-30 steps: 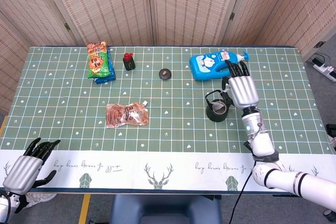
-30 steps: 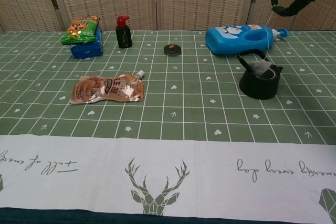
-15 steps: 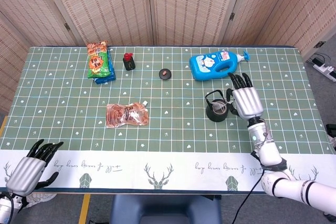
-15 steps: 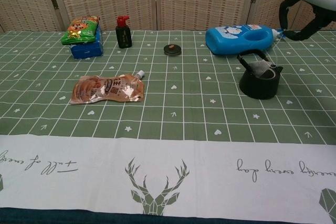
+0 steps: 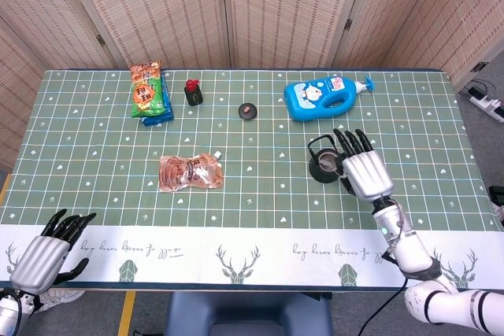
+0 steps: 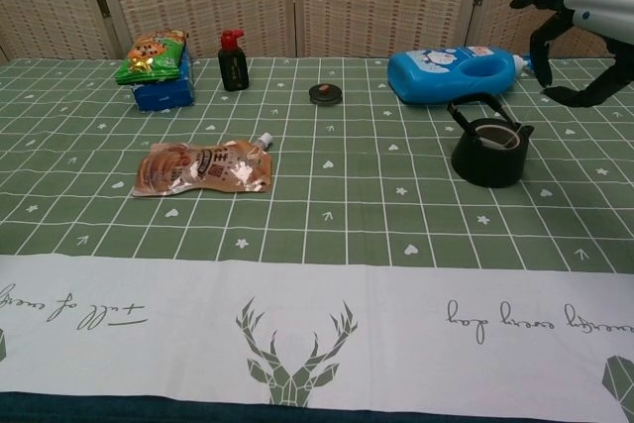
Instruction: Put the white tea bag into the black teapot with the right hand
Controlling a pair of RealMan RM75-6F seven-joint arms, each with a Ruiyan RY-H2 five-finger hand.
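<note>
Clearing away is what's left, I judge: right hand (image 5: 364, 172) empty, fingers spread, just beside black teapot (image 6: 487, 152). White tea bag visible inside pot. Lift straight up; avoid handle. Left hand (image 5: 46, 253) empty, fingers apart, at table edge.

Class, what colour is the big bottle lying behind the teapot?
Blue bottle, blue pump; clearest in chest view.

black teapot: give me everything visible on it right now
The black teapot is small, round and glossy, standing upright on the green checked tablecloth, just in front of the blue detergent bottle without touching it. Its thin loop handle arches over the rear left, with a short spout on the right. There is no lid; something pale shows inside the rim. The right hand hovers beside it, not touching.
</note>
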